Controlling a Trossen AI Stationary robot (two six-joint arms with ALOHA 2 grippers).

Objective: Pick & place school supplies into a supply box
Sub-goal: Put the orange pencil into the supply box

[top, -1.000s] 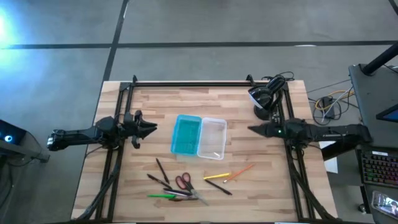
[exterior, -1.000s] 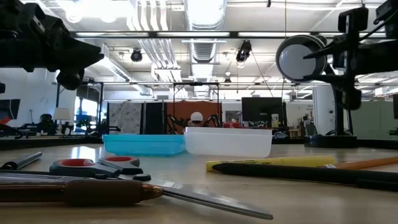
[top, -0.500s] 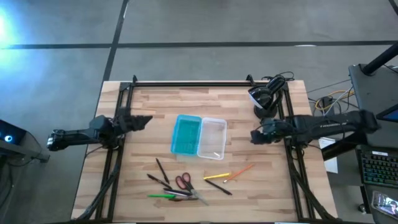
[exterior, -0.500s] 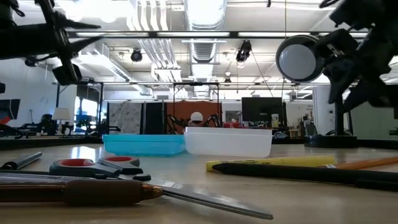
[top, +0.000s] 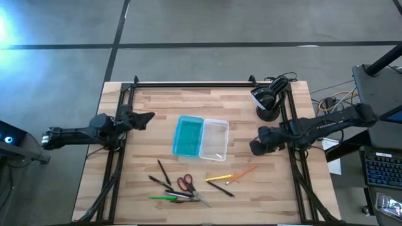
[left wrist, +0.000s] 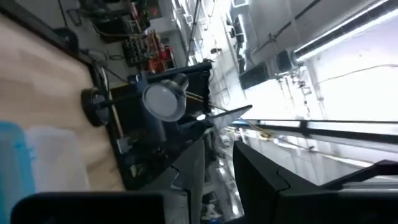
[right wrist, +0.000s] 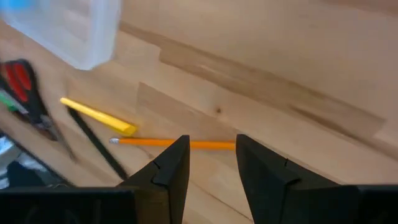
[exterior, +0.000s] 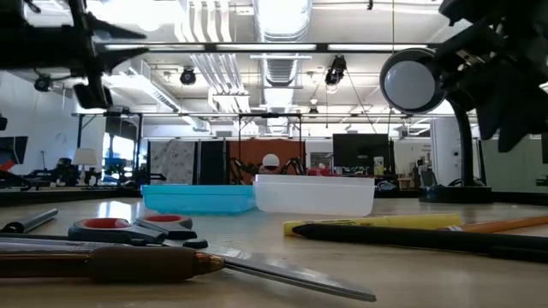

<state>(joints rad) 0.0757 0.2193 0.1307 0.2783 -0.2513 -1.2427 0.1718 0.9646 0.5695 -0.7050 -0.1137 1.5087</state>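
The clear supply box (top: 215,139) and its teal lid (top: 188,135) lie side by side at mid-table. Nearer the table's near edge lie black pens (top: 163,171), red-handled scissors (top: 184,182), a green pen (top: 162,198), a yellow pen (top: 218,177), an orange pencil (top: 246,171) and another black pen (top: 221,189). My right gripper (top: 256,147) hangs open above the table, right of the box, tipped down over the orange pencil (right wrist: 174,144). My left gripper (top: 143,117) hovers open, left of the lid.
A black desk lamp (top: 264,100) stands at the far right of the table. Black frame rails (top: 119,163) run along the left, right and far edges. Bare wood (top: 264,194) lies right of the supplies.
My right gripper has moved toward the table's near edge and tipped downward, toward the orange pencil. My left gripper has drawn back a little toward the left and far edges.
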